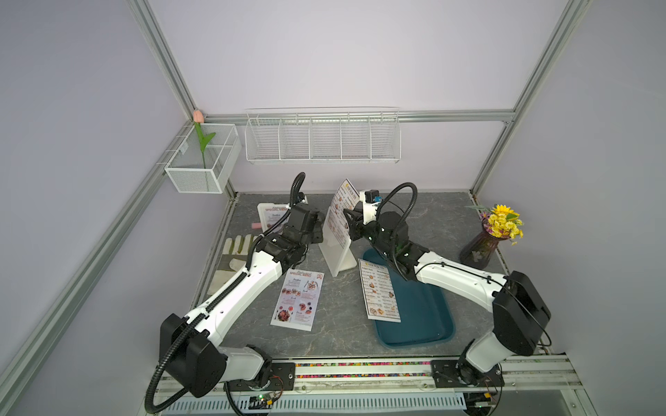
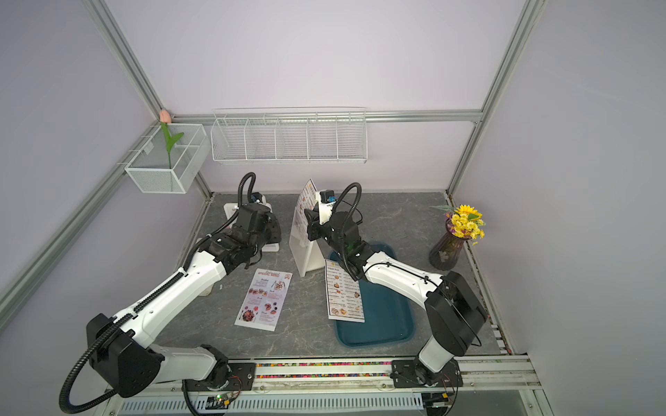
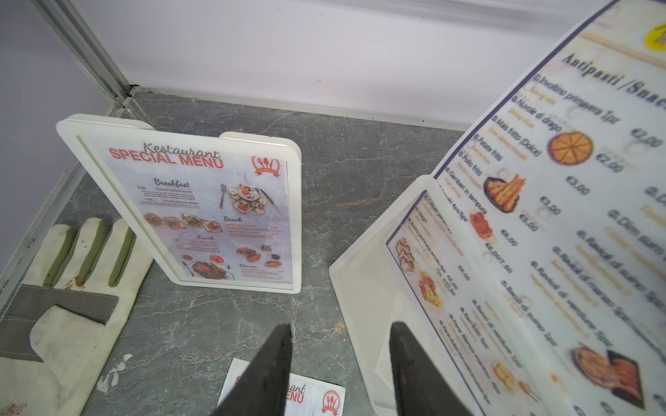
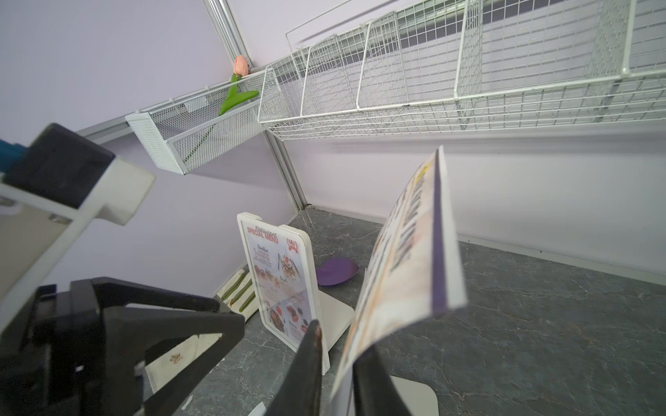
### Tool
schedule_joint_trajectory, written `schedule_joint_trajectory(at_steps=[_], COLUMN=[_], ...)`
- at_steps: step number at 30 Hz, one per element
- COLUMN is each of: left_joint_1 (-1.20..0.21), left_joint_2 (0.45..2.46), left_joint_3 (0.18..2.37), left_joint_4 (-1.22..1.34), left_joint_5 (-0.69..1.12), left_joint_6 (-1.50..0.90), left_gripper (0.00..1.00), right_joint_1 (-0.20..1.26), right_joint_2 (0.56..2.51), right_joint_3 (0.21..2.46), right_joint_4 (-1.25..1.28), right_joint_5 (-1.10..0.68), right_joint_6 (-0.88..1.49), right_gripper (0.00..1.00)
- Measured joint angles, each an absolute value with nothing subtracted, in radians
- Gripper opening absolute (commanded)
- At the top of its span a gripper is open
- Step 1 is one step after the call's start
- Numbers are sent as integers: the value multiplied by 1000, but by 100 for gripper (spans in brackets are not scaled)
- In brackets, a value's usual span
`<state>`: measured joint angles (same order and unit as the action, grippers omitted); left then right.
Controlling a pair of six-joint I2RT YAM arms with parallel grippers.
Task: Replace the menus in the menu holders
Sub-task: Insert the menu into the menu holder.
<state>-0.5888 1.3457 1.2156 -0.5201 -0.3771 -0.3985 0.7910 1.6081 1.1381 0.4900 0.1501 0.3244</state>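
In both top views a Dim Sum Inn menu (image 1: 342,210) stands half out of the central menu holder (image 1: 337,259). The left gripper (image 1: 319,228) is at its 9 o'clock edge and the right gripper (image 1: 351,225) at 3, with bare table (image 1: 432,223) toward 2. In the left wrist view, the left gripper's fingers are spread, and the holder's side edge shows between them. In the right wrist view, the right gripper's jaws stand slightly apart around the sheet's right edge.
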Motion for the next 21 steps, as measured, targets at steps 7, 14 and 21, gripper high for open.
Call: schedule_joint_trajectory(at_steps=[7, 14, 21], left_joint_1=[-589, -589, -589], left_joint_2=[1345, 1342, 1335], left_joint_3=[1216, 1214, 1214], left_joint_4=[-511, -505, -502], left_joint_5=[-377, -370, -366], left_joint_6=[-399, -400, -403], left_gripper=[47, 47, 47], right_joint_1=[794, 773, 765], right_joint_2=[1551, 1523, 1528], right_joint_3=[1138, 1198, 1230], right_joint_4=[417, 289, 200], right_joint_5=[107, 42, -22], right_joint_6=[355, 319, 315], right_gripper=[28, 19, 11])
